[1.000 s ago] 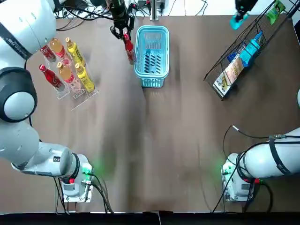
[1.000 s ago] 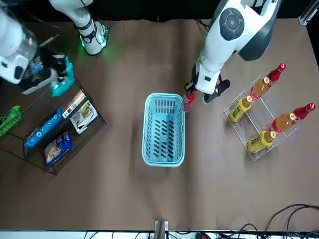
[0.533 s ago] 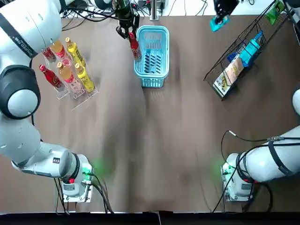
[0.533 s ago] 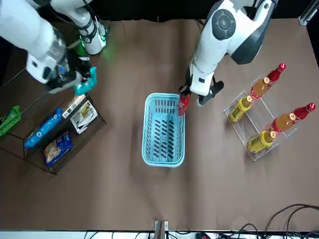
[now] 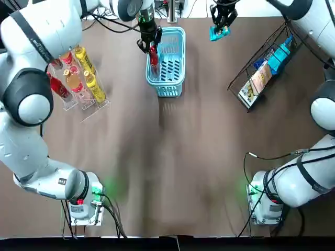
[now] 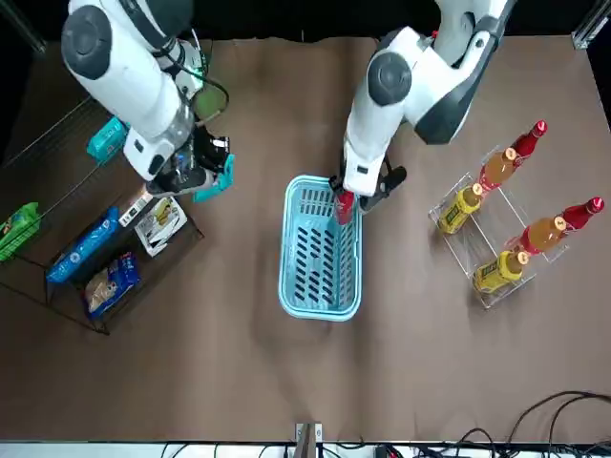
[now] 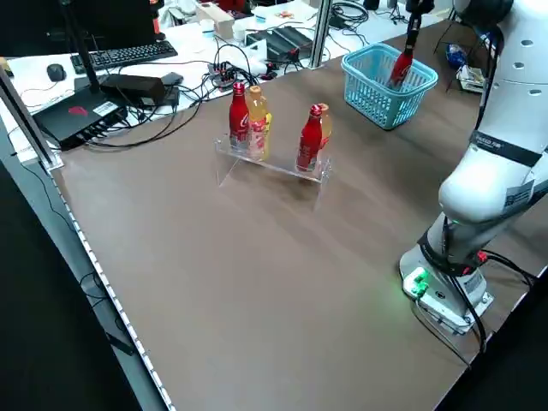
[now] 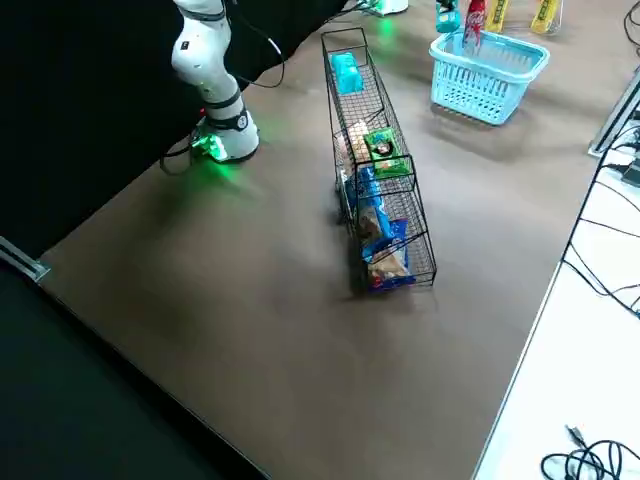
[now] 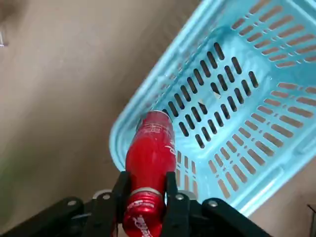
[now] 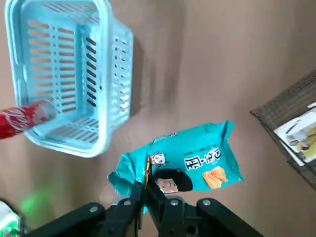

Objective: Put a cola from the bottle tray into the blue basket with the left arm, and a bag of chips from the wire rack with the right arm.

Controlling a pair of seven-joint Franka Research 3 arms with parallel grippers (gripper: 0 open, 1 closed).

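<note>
The cola bottle [image 5: 153, 56] hangs tilted at the left edge of the blue basket [image 5: 167, 92], its base over the basket's inside and its neck clamped in the left gripper [image 5: 151, 45]. Right of the basket's far end, apart from it, the right gripper [image 5: 222, 22] pinches a teal bag of chips [image 5: 219, 33]. The wire rack [image 5: 268, 65] stands farther right of the basket.

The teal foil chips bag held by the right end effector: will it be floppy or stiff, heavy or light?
Probably floppy: the teal foil chips bag is pinched across its body toward one end in the right end effector. Likely light, since that small pinch carries it.
</note>
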